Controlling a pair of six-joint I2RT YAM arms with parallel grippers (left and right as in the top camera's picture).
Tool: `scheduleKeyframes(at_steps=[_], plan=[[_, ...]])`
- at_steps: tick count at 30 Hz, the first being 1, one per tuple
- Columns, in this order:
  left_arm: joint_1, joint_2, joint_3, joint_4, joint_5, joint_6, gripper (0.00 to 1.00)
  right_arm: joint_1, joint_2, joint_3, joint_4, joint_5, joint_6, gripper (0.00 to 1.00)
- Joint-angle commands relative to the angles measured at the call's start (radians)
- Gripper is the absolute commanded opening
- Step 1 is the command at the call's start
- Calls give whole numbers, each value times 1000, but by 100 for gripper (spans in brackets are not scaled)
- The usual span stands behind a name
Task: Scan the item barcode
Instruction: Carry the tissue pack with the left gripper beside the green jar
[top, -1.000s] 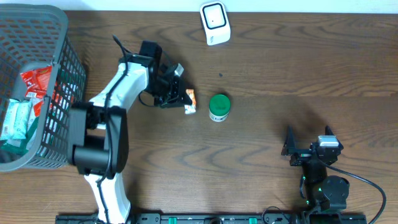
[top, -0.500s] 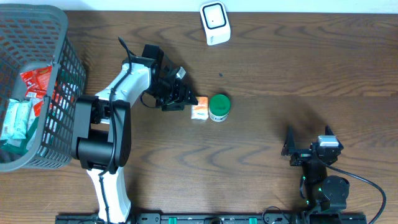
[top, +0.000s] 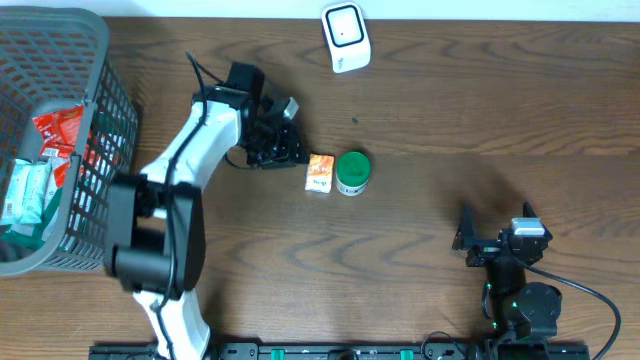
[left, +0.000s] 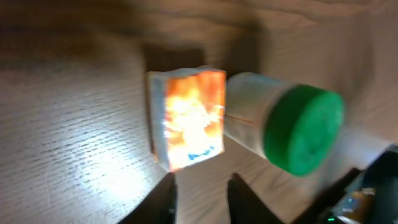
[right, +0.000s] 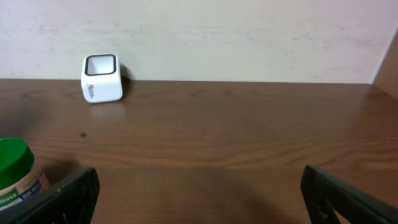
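Hard-to-see stuff first: in the left wrist view the orange box (left: 186, 118) is blown out by glare, so its print can't be read, and the whole shot is a bit blurred. The green-lidded jar (left: 283, 127) is seen there only as a soft blob. In the right wrist view it is cut off at the lower left corner (right: 15, 171). The basket (top: 118, 110) is clipped by the left edge of the overhead view, and the packets (top: 60, 130) inside are only half made out through the mesh.

The box is a small flat cardboard-looking rectangle, orange with a pale edge. It is laid flat on the table (top: 450, 110), left of middle, right up against the jar's left side (top: 352, 172). The jar is round, with a pale body and a smooth green lid. The scanner (top: 346, 37) is a white rounded block with a dark window, parked at the far edge, well apart from the box (top: 319, 172). The table is dark wood with a strong grain, and the basket is grey plastic lattice.

The left gripper (top: 295, 152) is hung just beside the box on its far-left side. Its fingers (left: 165, 199) are parted only narrowly, with nothing between them. The right gripper (top: 497, 222) is kept near the front right, with its fingers (right: 74, 193) spread wide and empty.
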Motion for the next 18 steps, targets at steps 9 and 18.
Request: scheduleKeyframes(at_steps=[9,18], plan=[[-149,6,-1,37,-255,-22,15,1,-2,-2,-4,-5,10,99],[-149,9,-51,87,-308,-66,15,1,-2,-2,-4,-5,10,99]])
